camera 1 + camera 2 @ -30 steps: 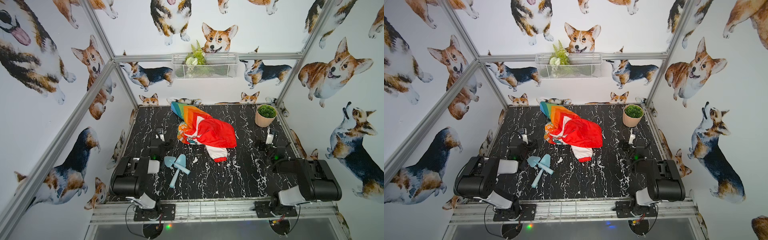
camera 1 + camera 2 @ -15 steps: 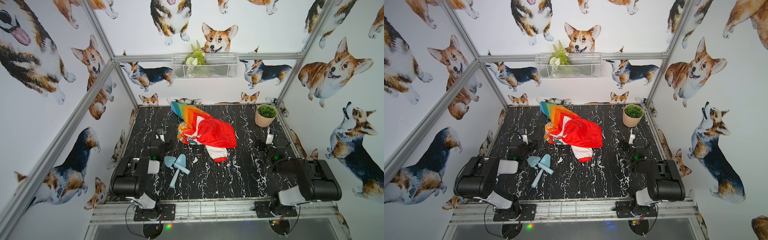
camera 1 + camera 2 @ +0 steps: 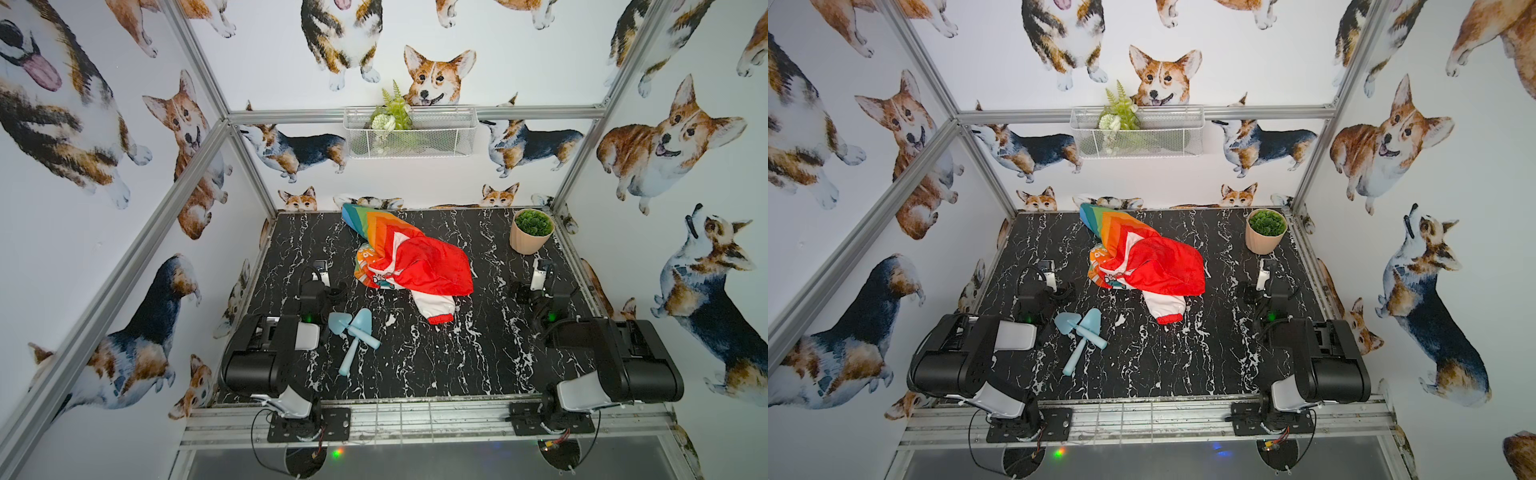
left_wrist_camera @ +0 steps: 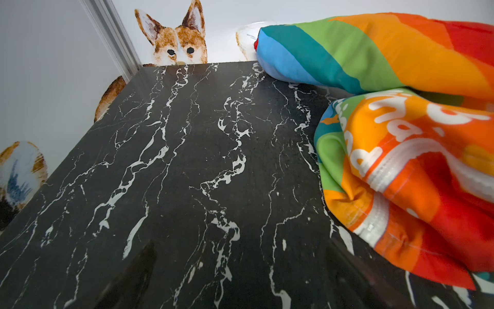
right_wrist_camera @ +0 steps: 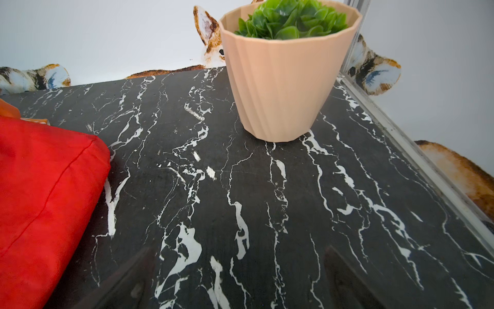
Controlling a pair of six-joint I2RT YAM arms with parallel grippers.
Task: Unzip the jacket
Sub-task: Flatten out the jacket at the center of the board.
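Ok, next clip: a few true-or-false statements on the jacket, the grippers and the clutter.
1. The jacket lies crumpled on the table. True.
2. The left gripper is shut on the jacket. False: it is open, touching nothing.
3. The right gripper is open and empty. True.
4. The plant pot has tipped over. False: it stands upright.
5. The blue shovels lie on the jacket. False: they lie on the table, apart from it.

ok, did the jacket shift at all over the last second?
No. In a top view the jacket lies crumpled in the same spot, with the same gap to the plant pot and to the blue shovels.
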